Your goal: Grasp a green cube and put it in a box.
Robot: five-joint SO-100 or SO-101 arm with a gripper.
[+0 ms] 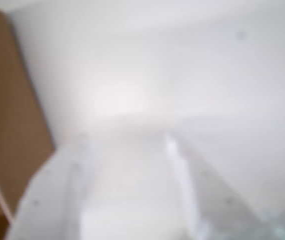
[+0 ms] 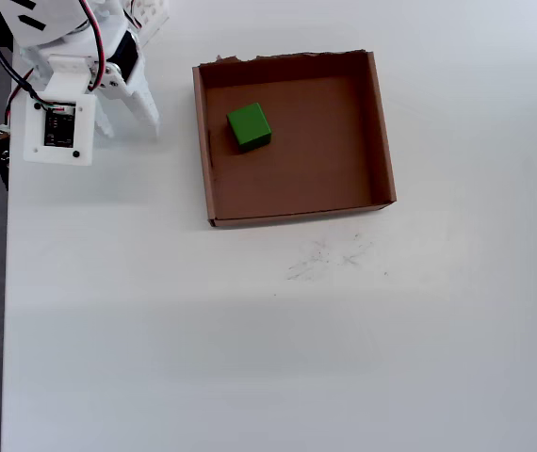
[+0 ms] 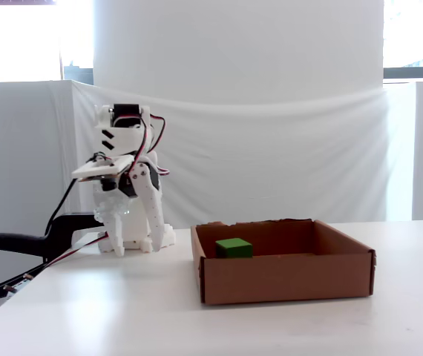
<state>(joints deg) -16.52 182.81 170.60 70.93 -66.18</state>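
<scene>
The cube (image 2: 249,126) lies inside the box (image 2: 382,132), on its floor in the part nearest the arm, a little off the wall on that side; in the overhead view that is the box's upper left area. The fixed view shows the cube (image 3: 234,248) resting flat behind the box's near wall (image 3: 286,278), close to the box's left side. The box sits on the white tabletop (image 2: 250,358) toward the far edge in the overhead view, its ragged wall along that far side. The arm is folded up over its base at the tabletop's far left corner in the overhead view, well apart from the box. The hand (image 2: 129,115) points down at the tabletop just left of the box, empty; the blurred wrist view shows its two fingers (image 1: 57,195) with a clear gap of bare tabletop between them, so it is open, with the box's brown wall (image 1: 7,125) at the left edge of that view.
</scene>
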